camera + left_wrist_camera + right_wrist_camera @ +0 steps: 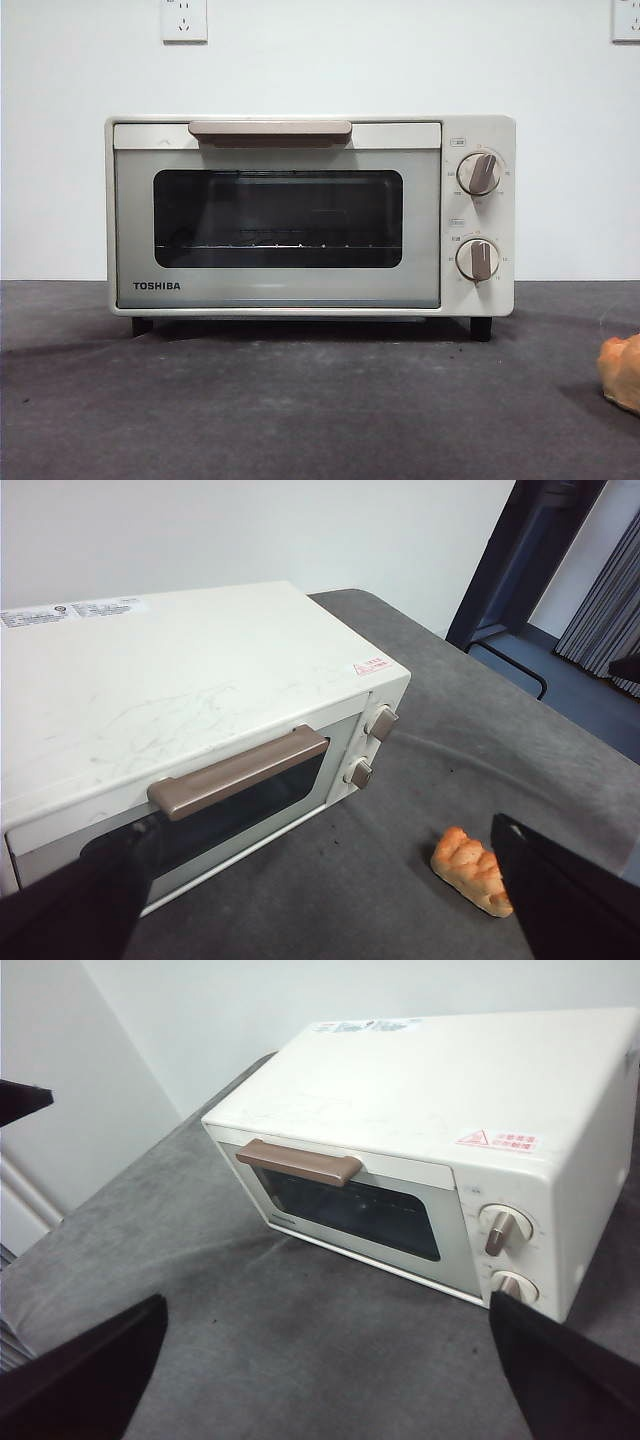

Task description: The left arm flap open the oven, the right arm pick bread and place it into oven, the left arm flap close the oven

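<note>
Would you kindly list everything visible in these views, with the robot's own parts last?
oven: one, cream-white, door shut, standing mid-table
handle: one, beige bar, along the door's top edge
knobs: two, beige, stacked beside the door
bread: one, golden-orange, on the table in front of the oven's knob side
table: one, dark grey cloth surface
wall sockets: two, white, on the wall behind
left pincer: one, black, open, above the table facing the oven door
right pincer: one, black, open, raised before the oven

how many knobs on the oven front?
2. Both sit on the oven's control panel beside the glass door, stacked vertically: upper knob near the top, lower knob under it. Both wrist views show the same pair; none looks hidden.
</note>
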Motion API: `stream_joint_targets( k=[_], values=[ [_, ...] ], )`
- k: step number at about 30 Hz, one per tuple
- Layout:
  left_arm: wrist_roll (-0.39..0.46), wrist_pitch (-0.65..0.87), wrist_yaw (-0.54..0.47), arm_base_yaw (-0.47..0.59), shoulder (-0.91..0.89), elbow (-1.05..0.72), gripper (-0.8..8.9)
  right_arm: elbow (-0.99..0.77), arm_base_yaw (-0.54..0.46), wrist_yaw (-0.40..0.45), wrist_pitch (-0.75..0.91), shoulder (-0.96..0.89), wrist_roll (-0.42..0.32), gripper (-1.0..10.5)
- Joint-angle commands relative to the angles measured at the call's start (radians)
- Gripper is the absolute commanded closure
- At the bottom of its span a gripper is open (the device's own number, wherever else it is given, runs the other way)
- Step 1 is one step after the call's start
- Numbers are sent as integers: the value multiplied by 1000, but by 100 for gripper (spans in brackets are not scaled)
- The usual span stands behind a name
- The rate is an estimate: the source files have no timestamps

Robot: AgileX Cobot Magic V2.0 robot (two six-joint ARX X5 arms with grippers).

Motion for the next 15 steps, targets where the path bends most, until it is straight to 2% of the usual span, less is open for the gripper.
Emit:
stream_joint_targets(
  k=[1, 10, 15],
  values=[
    [-3, 10, 2, -4, 8, 20, 281, 19, 2, 50, -27, 20, 13, 432],
    [-2, -22, 2, -4, 7, 20, 282, 17, 41, 215, -251, 178, -45, 432],
    [-3, -23, 2, -4, 7, 20, 282, -8, 95, 303, -293, 300, -44, 432]
  ],
)
